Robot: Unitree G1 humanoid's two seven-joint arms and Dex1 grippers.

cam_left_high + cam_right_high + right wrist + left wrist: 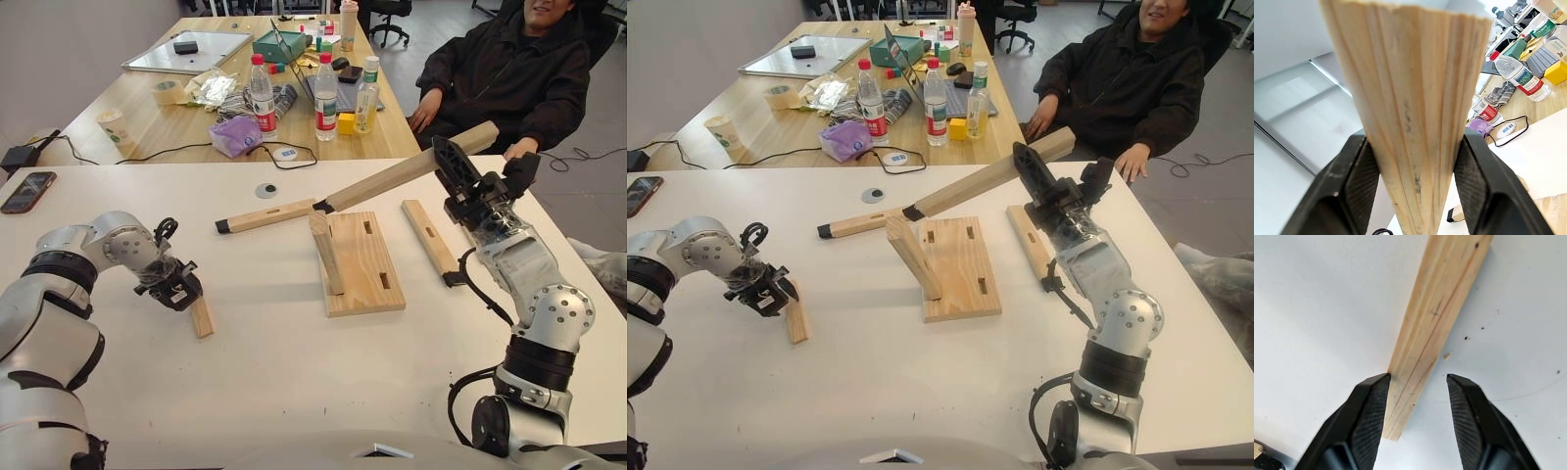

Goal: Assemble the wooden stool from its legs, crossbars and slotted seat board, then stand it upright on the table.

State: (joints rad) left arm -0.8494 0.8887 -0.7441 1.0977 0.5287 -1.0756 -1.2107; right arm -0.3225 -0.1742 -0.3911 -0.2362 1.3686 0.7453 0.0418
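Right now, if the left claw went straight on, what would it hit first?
Probably the short wooden bar, lying on the white table between the open fingers of the left claw; depth is unclear.

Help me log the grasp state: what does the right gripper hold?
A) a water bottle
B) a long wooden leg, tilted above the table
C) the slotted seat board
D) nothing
B: the right gripper is clamped on both sides of the long wooden leg, which slants up above the table.
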